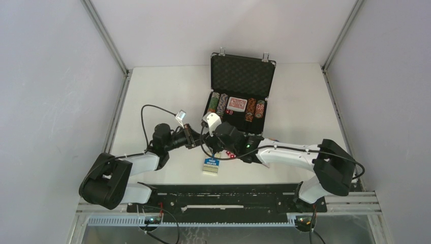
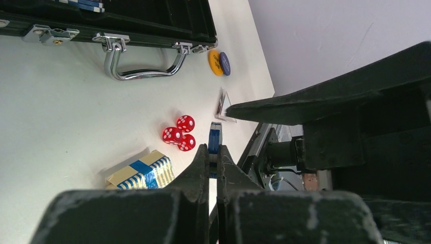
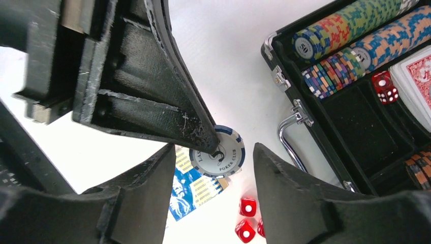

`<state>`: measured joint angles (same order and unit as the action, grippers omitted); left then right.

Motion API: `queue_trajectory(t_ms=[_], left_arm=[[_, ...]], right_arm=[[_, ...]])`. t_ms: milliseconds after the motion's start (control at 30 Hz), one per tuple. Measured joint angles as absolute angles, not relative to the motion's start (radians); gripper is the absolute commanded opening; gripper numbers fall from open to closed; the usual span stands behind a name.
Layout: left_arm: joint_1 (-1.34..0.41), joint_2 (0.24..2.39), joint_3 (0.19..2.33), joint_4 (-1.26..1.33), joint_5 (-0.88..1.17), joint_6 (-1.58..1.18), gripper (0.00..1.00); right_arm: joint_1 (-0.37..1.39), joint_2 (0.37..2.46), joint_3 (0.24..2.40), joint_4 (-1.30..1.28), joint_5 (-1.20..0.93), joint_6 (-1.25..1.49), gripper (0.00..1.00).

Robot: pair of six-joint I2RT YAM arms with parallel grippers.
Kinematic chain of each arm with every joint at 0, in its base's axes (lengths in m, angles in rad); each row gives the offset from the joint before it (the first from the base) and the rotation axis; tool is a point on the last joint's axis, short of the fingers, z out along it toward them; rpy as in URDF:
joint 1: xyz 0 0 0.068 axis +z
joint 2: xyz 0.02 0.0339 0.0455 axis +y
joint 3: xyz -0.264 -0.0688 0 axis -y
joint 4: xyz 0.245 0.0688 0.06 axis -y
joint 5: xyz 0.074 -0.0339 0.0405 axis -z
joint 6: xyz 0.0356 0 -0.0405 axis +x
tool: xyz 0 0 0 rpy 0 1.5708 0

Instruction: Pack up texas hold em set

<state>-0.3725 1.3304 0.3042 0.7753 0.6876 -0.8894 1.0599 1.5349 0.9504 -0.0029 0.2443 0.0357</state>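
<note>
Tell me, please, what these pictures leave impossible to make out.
- Left wrist view: the poker chip shows edge-on in the left gripper; face unseen.
- Top view: that chip is hidden under the meeting wrists.
- Right wrist view: the card box is half covered by chip and right gripper; one die is cut off.

Table (image 1: 305, 117): white, flat, filling the middle of the top view.
Walls (image 1: 51, 76): plain pale grey, closing in the left, back and right sides.
Frame posts (image 1: 105, 35): silver metal, rising at both far corners.
Rail (image 1: 223, 195): black, along the table's near edge.
Slotted duct (image 1: 203, 221): white, just in front of the rail.
</note>
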Motion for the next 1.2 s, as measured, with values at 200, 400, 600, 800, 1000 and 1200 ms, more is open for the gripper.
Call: queue_trajectory(t_ms=[200, 400, 600, 800, 1000, 1200], left_arm=[[-0.384, 1.309, 0.304, 0.764, 0.708, -0.875, 0.0], [-0.401, 1.248, 0.304, 0.769, 0.72, -0.845, 0.0], [-0.456, 1.135, 0.302, 0.807, 0.747, -0.789, 0.0], [-0.474, 1.072, 0.301, 0.831, 0.764, -0.74, 0.0], [-0.509, 1.048, 0.287, 0.829, 0.768, -0.721, 0.0], [-0.521, 1.002, 0.28, 0.839, 0.771, -0.701, 0.0]], right_arm=[[0.973, 1.35, 0.884, 0.043, 0.064, 0.067, 0.63], [0.837, 1.194, 0.813, 0.12, -0.175, 0.113, 0.54], [0.775, 1.194, 0.768, 0.13, -0.401, 0.142, 0.62], [0.774, 1.207, 0.766, 0.139, -0.552, 0.148, 0.53], [0.773, 1.225, 0.766, 0.14, -0.593, 0.148, 0.5], [0.773, 1.229, 0.766, 0.147, -0.612, 0.152, 0.35]])
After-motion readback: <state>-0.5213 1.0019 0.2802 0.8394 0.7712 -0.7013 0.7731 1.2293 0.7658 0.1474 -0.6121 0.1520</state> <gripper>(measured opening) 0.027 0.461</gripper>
